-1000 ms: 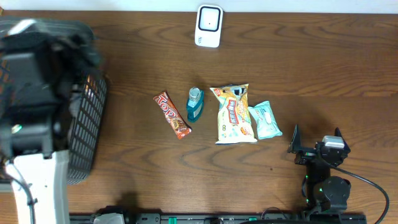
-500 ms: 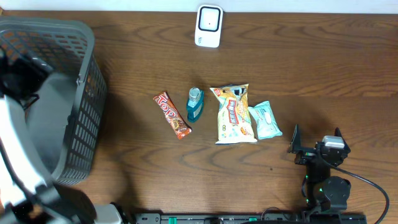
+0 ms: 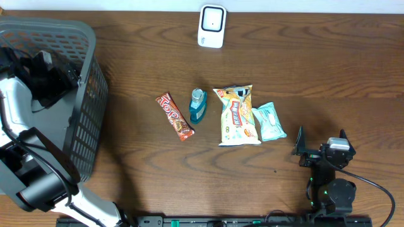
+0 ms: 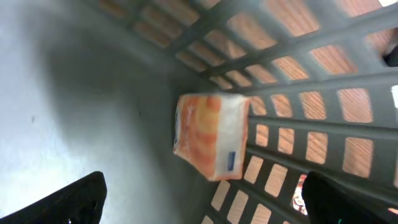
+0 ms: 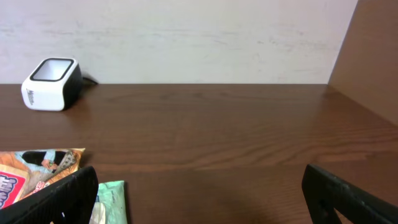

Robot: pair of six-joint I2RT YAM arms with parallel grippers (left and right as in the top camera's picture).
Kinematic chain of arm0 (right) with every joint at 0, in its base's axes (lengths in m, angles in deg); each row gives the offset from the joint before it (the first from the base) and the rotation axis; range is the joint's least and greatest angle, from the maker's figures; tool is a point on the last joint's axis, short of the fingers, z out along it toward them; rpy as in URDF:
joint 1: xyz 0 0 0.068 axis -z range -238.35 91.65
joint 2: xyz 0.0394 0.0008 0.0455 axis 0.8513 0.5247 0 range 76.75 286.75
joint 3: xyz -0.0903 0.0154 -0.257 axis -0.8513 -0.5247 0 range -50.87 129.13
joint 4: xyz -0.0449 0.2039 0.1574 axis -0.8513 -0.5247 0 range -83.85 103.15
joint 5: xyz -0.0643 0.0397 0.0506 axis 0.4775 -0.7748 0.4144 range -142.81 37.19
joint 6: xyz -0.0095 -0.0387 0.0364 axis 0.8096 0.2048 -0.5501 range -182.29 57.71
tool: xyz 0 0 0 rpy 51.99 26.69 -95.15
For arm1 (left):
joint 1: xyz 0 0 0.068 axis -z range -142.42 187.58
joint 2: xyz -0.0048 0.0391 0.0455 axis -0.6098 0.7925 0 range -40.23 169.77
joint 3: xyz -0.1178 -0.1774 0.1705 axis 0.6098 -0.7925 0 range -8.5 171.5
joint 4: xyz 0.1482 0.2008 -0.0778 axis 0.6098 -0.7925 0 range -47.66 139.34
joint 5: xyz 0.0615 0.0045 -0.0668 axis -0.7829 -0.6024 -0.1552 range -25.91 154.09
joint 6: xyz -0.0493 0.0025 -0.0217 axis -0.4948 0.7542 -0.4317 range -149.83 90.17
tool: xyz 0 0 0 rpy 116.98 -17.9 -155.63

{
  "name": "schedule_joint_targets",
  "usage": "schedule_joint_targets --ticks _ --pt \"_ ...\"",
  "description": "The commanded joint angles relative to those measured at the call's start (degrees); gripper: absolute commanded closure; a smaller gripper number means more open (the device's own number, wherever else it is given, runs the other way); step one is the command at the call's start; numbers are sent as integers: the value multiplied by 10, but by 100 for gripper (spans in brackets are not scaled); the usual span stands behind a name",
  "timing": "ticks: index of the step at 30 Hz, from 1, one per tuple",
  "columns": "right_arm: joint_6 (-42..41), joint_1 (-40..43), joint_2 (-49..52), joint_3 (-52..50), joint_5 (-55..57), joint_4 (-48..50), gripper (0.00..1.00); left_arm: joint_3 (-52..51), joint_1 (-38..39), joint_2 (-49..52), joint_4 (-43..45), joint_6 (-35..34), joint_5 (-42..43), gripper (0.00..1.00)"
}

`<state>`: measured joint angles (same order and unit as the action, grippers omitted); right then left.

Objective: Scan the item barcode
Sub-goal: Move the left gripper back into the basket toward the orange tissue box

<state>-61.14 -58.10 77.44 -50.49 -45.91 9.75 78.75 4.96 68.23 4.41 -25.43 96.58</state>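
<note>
Moved into the basket [image 3: 88, 113], my left pincer [image 4: 202, 186] hangs spread over the orange packet [image 4: 211, 134] lying there; my right pincer [image 5: 200, 180] idles spread. Chocolate bar [image 3: 174, 116], bottle [image 3: 198, 105], snack bag [image 3: 237, 115] and wipes [image 3: 269, 121] wait mid-table for the scanner [image 3: 211, 26], I judge

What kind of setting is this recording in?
Likely a mock shop checkout on a wooden table: a white barcode scanner, a grey shopping basket, and packaged goods like the snack bag.

Grained wooden table [image 3: 328, 75], matt grey plastic basket [image 3: 89, 120], glossy white plastic scanner [image 3: 211, 26], shiny foil snack bag [image 3: 238, 116].
</note>
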Motion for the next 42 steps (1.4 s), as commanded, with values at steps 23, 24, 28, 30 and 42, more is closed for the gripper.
schedule_joint_targets --ticks 23,24,28,30,42 --pt "9 -3 -3 -1 0 -2 1 -1 66 67 92 120 -121 35" --pt "9 -3 -3 -1 0 -2 1 -1 66 67 90 121 -124 44" --pt "9 -3 -3 -1 0 -2 1 -1 65 66 82 117 -127 90" --pt "9 -3 -3 -1 0 -2 1 -1 65 61 81 104 -127 93" --pt "9 -3 -3 -1 0 -2 1 0 48 -183 91 -66 -191 93"
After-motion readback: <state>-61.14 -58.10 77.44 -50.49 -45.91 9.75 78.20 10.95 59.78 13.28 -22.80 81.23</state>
